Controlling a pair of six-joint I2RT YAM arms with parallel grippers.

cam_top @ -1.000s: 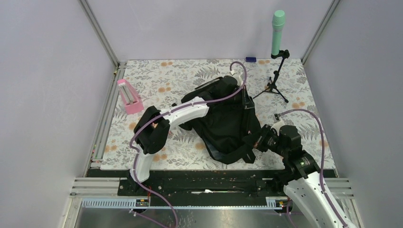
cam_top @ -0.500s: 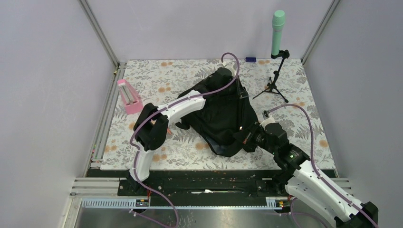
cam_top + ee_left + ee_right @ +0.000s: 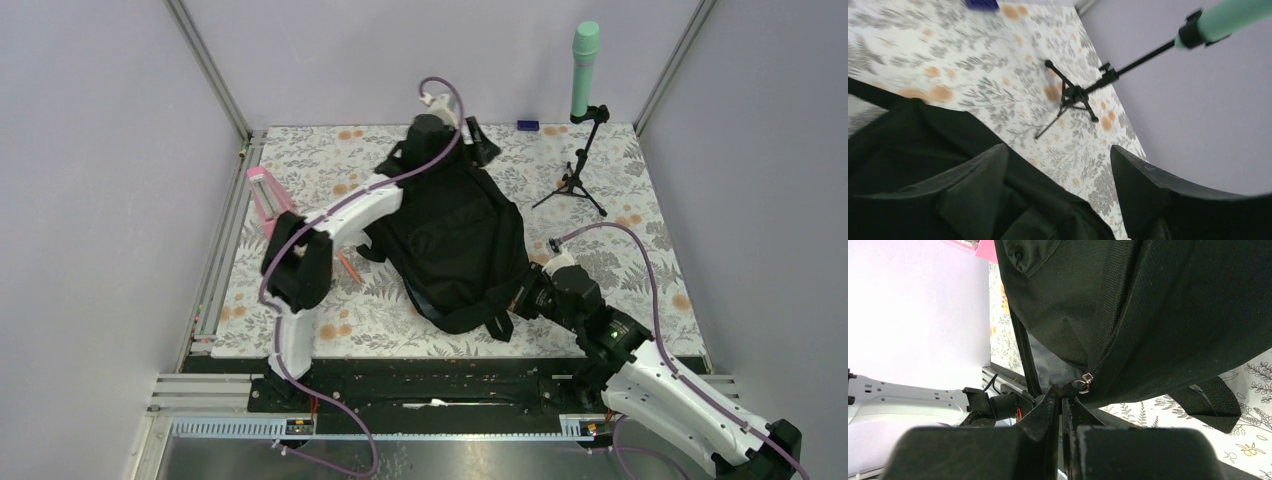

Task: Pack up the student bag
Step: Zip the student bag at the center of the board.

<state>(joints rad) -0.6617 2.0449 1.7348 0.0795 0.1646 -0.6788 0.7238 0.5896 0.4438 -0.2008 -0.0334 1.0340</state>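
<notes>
The student bag [image 3: 455, 235] is being shown lying in the middle of the flowered table cover [image 3: 330, 160]. Its black fabric is spread flat and a strap [image 3: 497, 325] is trailing off its near edge.

At its near right corner the bag is being gripped by its zip pull [image 3: 1083, 385]. The right gripper [image 3: 522, 300] is being pressed together on the black tab of that pull, and in the right wrist view its fingers [image 3: 1050, 407] are being seen to meet with no gap.

At the bag's far end the left gripper [image 3: 478, 143] is being held over the top of the bag with its jaws spread wide. Nothing is being grasped: in the left wrist view only black fabric and table cover are showing between its fingers [image 3: 975, 192]. Whether they are touching the fabric cannot be told.

Farther out, a small black tripod [image 3: 575, 185] carrying a mint-green cylinder [image 3: 585, 55] is standing at the far right, apart from the bag. A small blue item [image 3: 528, 125] is lying at the far edge. On the left a pink object [image 3: 265, 190] is being partly covered by the left arm. A thin orange-red thing [image 3: 350, 265] is lying just beside the bag and is too small to make out.
</notes>
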